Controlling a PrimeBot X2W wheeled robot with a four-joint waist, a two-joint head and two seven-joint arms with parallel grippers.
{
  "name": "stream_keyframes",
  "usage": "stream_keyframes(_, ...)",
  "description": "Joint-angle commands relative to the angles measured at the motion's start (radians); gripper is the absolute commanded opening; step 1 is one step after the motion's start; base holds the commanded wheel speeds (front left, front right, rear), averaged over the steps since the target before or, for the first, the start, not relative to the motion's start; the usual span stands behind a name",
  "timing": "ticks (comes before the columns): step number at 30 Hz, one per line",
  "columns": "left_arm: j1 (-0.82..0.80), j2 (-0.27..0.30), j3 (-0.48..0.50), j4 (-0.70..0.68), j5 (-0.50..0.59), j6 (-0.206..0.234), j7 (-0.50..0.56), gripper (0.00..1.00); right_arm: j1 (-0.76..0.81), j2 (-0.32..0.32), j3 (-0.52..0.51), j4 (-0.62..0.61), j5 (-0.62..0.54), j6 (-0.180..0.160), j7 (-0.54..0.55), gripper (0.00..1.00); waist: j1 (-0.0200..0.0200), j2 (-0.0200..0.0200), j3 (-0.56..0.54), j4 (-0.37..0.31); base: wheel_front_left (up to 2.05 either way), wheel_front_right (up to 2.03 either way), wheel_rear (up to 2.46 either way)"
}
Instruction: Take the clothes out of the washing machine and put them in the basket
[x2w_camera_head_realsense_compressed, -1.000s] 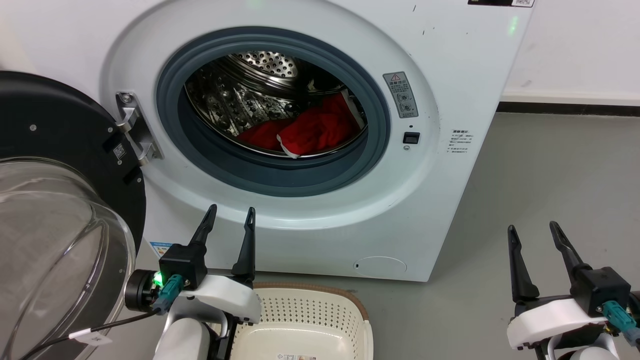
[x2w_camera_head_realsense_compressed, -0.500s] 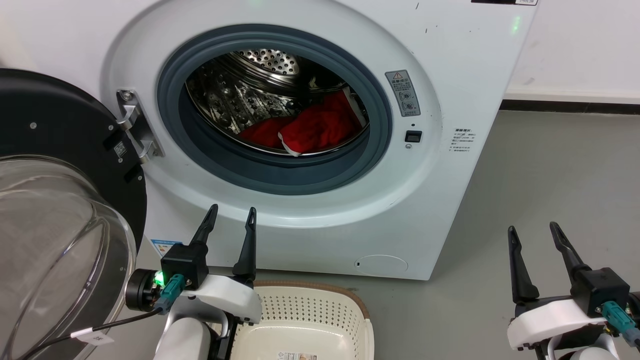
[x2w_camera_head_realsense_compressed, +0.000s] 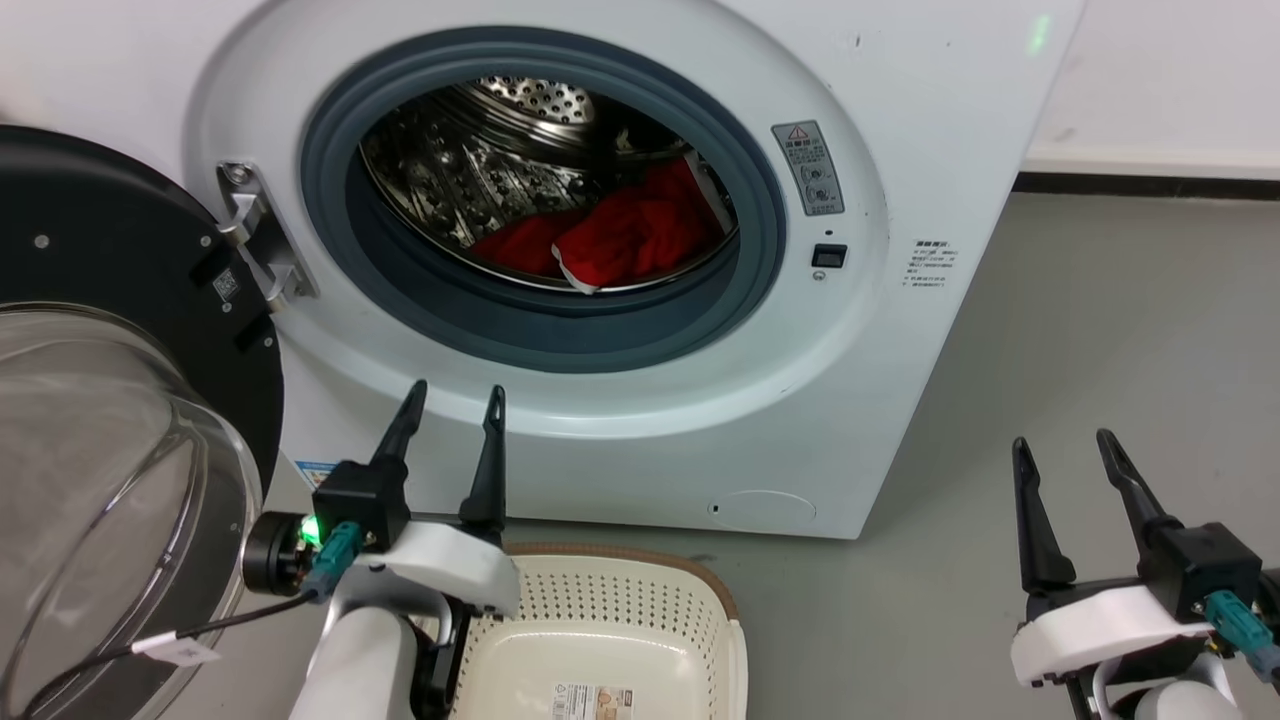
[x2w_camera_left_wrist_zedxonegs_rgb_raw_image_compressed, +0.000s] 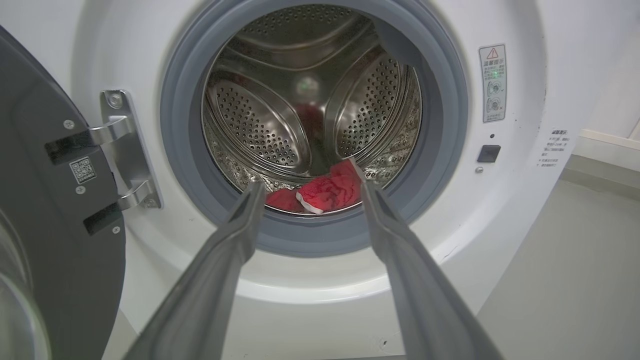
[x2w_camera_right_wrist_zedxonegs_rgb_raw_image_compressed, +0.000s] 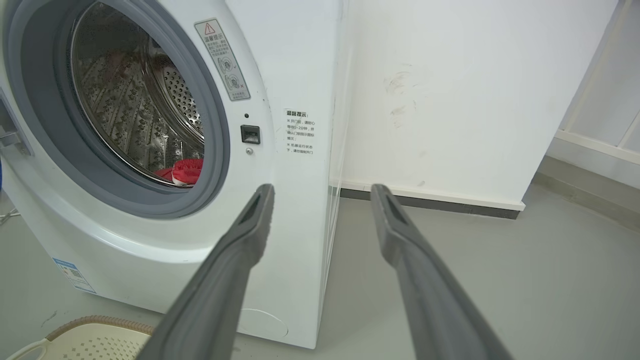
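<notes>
Well, from the head view the left end effector (x2w_camera_head_realsense_compressed: 457, 400) hangs below the washing machine (x2w_camera_head_realsense_compressed: 620, 440) mouth, fingers apart and empty. The right end effector (x2w_camera_head_realsense_compressed: 1062, 445), likewise spread, sits well off to the side. The basket (x2w_camera_head_realsense_compressed: 600, 610) lies just beneath and behind the left one.

Along the left wrist, the red clothes (x2w_camera_left_wrist_zedxonegs_rgb_raw_image_compressed: 327, 192) lie ahead, low in the steel drum (x2w_camera_left_wrist_zedxonegs_rgb_raw_image_compressed: 260, 130), framed between the fingers. So I'd go straight in over the grey door ring (x2w_camera_left_wrist_zedxonegs_rgb_raw_image_compressed: 310, 240), dip, and pinch the near white-trimmed fold.

From the right wrist, the clothes sit far left of its fingers.

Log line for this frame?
washer door open | red clothes in drum | basket: no clothes seen | left gripper open | right gripper open
</notes>
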Motion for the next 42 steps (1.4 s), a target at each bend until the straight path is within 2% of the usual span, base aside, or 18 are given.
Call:
stream_keyframes(1,-0.03,0.001,0.007,0.006,0.005,0.006,-0.003,1.0,-0.019,-0.003,0.006,-0.011,0.01,0.0,0.002,1.0,0.0,0.0,0.019,-0.008,0.0,0.0,0.0)
stream_keyframes(12,-0.196,0.014,0.047,0.078,0.023,-0.003,-0.003,1.0,-0.065,-0.002,0.041,-0.073,0.024,0.0,0.006,1.0,0.0,0.0,0.129,-0.078,0.0,0.0,0.0)
stream_keyframes(18,-0.32,0.042,0.064,0.154,0.023,-0.011,-0.003,1.0,-0.097,-0.002,0.053,-0.101,0.03,0.0,0.007,1.0,0.0,0.0,0.218,-0.105,0.0,0.0,0.0)
stream_keyframes(32,-0.716,0.164,0.081,0.419,0.029,-0.026,0.021,1.0,-0.201,-0.002,0.112,-0.104,0.084,0.0,-0.025,1.0,0.0,0.0,0.464,-0.21,0.0,0.0,0.0)
stream_keyframes(42,-0.987,0.255,0.06,0.588,0.051,-0.033,0.173,1.0,-0.253,-0.001,0.165,-0.079,0.143,0.0,-0.04,1.0,0.0,0.0,0.567,-0.297,0.0,0.0,0.0)
